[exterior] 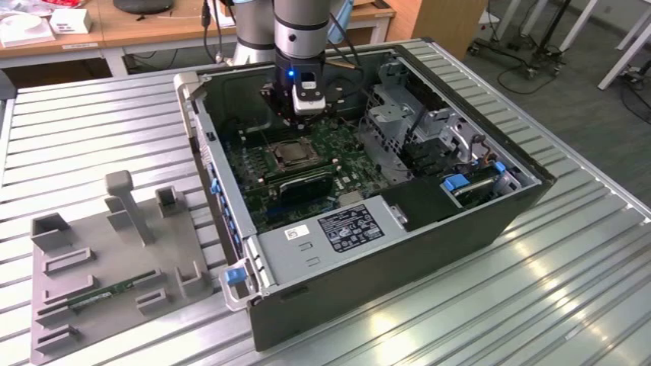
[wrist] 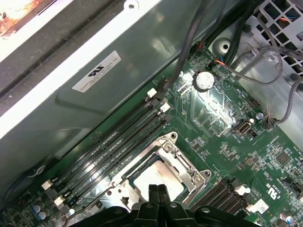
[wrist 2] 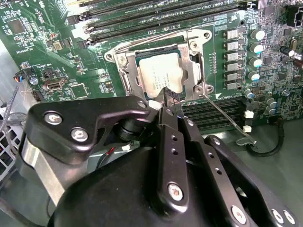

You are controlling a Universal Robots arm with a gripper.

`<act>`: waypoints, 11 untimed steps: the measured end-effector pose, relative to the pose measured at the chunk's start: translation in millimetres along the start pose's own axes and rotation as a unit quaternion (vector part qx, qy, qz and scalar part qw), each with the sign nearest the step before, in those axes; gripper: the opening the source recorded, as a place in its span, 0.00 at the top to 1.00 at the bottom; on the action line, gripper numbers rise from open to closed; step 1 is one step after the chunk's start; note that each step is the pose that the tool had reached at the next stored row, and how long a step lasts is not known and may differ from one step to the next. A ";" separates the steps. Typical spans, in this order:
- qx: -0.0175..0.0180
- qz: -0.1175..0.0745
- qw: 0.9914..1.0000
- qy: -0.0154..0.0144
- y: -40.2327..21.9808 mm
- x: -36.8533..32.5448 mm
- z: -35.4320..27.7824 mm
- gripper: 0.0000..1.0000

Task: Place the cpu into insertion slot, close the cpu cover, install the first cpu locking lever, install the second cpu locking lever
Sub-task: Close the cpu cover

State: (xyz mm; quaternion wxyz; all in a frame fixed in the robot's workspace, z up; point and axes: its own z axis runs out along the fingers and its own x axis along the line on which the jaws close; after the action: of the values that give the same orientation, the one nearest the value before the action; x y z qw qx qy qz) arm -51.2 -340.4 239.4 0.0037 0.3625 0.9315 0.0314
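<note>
The cpu (wrist 2: 158,75) lies flat in the insertion slot (exterior: 274,162), pale metal face up. The cpu cover (wrist 2: 127,71) is down over it, framing the chip (wrist: 158,177) through its cutout. One wire locking lever (wrist 2: 227,118) sticks out free at an angle from the socket corner. A second lever (wrist 2: 151,39) runs along the socket's edge by the memory slots. My gripper (wrist 2: 170,95) hovers just above the socket's edge, fingers pressed together with nothing between them (wrist: 158,188). In the exterior view the gripper (exterior: 305,114) hangs inside the open case behind the socket.
Long black memory slots (wrist: 109,142) run beside the socket. A grey drive cage (exterior: 407,122) and loose cables (wrist: 265,71) crowd one side. The labelled power supply box (exterior: 336,229) sits at the case front. A grey fixture tray (exterior: 112,259) lies at the exterior view's left.
</note>
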 end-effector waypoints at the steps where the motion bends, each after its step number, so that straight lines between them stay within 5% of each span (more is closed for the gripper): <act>1: 0.000 0.000 1.000 0.000 0.0 0.0 0.0 0.89; 5: 0.000 -0.007 1.000 0.000 0.0 0.0 0.0 0.89; 11: 0.001 -0.042 0.999 0.003 0.0 0.0 0.1 0.89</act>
State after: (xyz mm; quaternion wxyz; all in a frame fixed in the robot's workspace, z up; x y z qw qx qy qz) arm -51.2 -340.4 239.2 0.0024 0.3228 0.9459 0.0315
